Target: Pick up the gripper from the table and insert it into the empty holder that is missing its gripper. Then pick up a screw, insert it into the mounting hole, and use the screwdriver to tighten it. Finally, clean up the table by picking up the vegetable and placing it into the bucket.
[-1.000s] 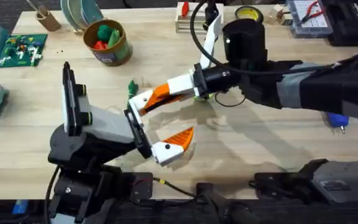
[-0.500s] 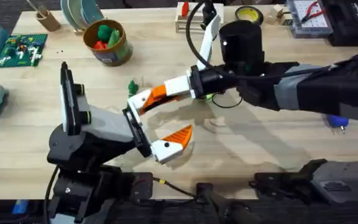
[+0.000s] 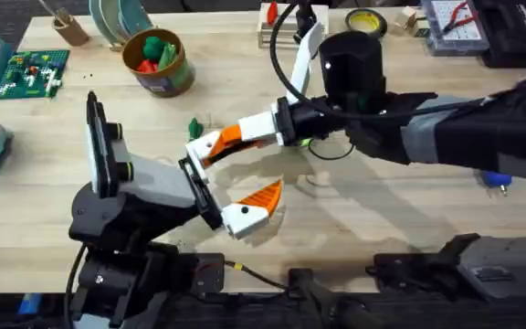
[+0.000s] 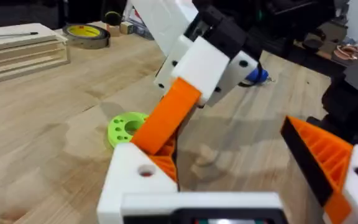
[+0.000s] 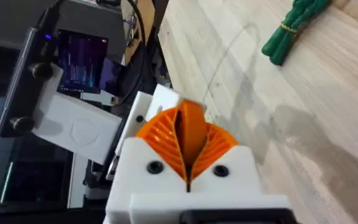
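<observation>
The orange ribbed gripper point(image 4: 164, 118) is pinched in my right gripper point(image 3: 214, 146), which is shut on it and reaches across the table point(image 3: 354, 210) from the right. The piece's lower end meets the white holder point(image 4: 135, 177), the bare finger of my left gripper point(image 3: 236, 178). My left gripper stands open; its other finger carries an orange pad point(image 4: 325, 158). In the right wrist view the orange piece point(image 5: 189, 127) sits between my pads. The dark green vegetable point(image 3: 194, 127) lies just behind the two grippers. The gold bucket point(image 3: 159, 62) stands at the back left. A blue end of the screwdriver point(image 3: 496, 178) shows under my right arm.
A bright green disc point(image 4: 125, 127) lies under the right wrist. Along the back edge are a yellow tape roll point(image 3: 365, 18), a wooden rack point(image 3: 279, 29), a parts box point(image 3: 455, 23) and a wooden cup point(image 3: 68, 27). A green brick plate point(image 3: 31, 73) lies far left.
My right arm has crept a little to the left, keeping the orange piece at the white holder. The left arm has barely shifted.
</observation>
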Robot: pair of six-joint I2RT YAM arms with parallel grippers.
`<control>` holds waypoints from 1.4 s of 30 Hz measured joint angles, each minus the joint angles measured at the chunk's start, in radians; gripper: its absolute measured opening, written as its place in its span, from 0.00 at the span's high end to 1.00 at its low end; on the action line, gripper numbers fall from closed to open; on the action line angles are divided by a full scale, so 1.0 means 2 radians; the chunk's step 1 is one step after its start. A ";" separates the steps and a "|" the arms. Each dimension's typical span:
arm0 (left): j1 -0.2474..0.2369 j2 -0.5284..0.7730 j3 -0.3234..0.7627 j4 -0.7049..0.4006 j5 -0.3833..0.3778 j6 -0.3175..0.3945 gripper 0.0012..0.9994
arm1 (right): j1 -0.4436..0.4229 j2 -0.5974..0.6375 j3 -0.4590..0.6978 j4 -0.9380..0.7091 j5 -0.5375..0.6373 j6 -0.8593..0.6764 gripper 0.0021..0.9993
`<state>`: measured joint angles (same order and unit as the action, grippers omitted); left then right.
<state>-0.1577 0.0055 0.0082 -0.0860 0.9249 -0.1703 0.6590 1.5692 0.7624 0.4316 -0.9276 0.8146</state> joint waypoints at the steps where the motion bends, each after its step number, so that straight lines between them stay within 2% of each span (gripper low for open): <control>1: 0.000 0.000 0.000 0.000 0.000 0.000 0.01 | 0.000 0.000 0.000 0.000 0.000 0.000 1.00; 7: 0.000 0.000 0.000 -0.002 -0.001 -0.001 0.01 | 0.000 0.000 0.000 0.000 0.000 0.000 0.99; 11: 0.000 0.000 0.001 -0.002 -0.001 -0.001 0.01 | 0.000 0.000 0.000 -0.002 -0.004 0.000 0.89; 15: 0.000 0.000 0.001 -0.002 0.001 0.001 0.01 | -0.002 0.000 0.000 -0.004 -0.012 0.000 0.84; 22: -0.004 0.000 0.002 -0.005 0.022 0.012 0.01 | -0.024 0.003 0.000 -0.008 -0.075 0.000 0.75; 28: -0.011 0.000 0.002 -0.007 0.044 0.018 0.01 | -0.041 0.006 0.000 -0.010 -0.141 0.003 0.54; 29: -0.012 0.000 0.002 -0.008 0.047 0.018 0.01 | -0.043 0.006 0.000 -0.009 -0.147 0.004 0.48; 31: -0.013 0.000 0.002 -0.009 0.057 0.017 0.01 | -0.044 0.006 0.000 -0.006 -0.160 0.003 0.29; 33: -0.015 0.000 0.002 -0.010 0.062 0.016 0.01 | -0.045 0.006 0.000 -0.004 -0.170 0.004 0.19; 36: -0.015 0.000 0.002 -0.010 0.066 0.016 0.01 | -0.048 0.006 0.001 -0.004 -0.179 0.004 0.15; 42: -0.017 0.000 0.002 -0.012 0.079 0.016 0.01 | -0.064 0.006 0.001 -0.004 -0.181 -0.001 0.14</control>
<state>-0.1922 0.0053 0.0113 -0.1091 1.0824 -0.1387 0.5314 1.5819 0.7641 0.4232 -1.2897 0.8130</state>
